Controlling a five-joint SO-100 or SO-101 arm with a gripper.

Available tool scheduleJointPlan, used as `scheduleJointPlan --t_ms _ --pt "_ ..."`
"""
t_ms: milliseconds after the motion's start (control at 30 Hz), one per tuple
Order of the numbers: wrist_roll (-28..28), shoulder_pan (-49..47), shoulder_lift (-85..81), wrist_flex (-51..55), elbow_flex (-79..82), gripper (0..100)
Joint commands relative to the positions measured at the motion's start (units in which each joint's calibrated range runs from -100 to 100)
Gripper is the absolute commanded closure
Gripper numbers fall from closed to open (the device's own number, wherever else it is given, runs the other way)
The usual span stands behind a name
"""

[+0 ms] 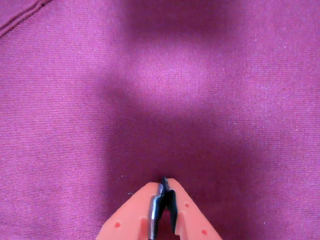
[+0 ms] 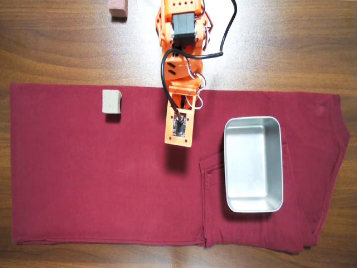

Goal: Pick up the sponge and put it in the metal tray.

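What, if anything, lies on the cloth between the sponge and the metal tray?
Only the arm itself. In the overhead view the hand hangs over the red cloth between the sponge at left and the empty metal tray at right. No other object blocks that stretch.

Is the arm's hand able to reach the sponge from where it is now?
Probably yes. The hand, shut, hangs over bare cloth; the sponge lies apart to its left in the overhead view, nothing between them.
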Motion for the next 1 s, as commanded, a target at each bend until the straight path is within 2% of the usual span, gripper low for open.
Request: scheduleJointPlan --t_ms 0,500,600,667,733,800,867,967 --pt "0.1 -0.1 0.5 1.2 0.4 100" --pt "0.1 1.7 0.5 1.2 0.4 100" --pt "2.7 2.8 0.6 1.0 0.1 99" --pt "2.3 3.6 0.6 0.3 -7.9 92" --pt "1.7 7.1 0.6 -1.6 -18.0 80" --pt "3.6 11.9 4.0 -2.1 -26.1 75" --pt "3.2 13.3 16.3 -1.9 -35.6 72" --pt "0.9 13.4 43.0 1.6 -62.4 72"
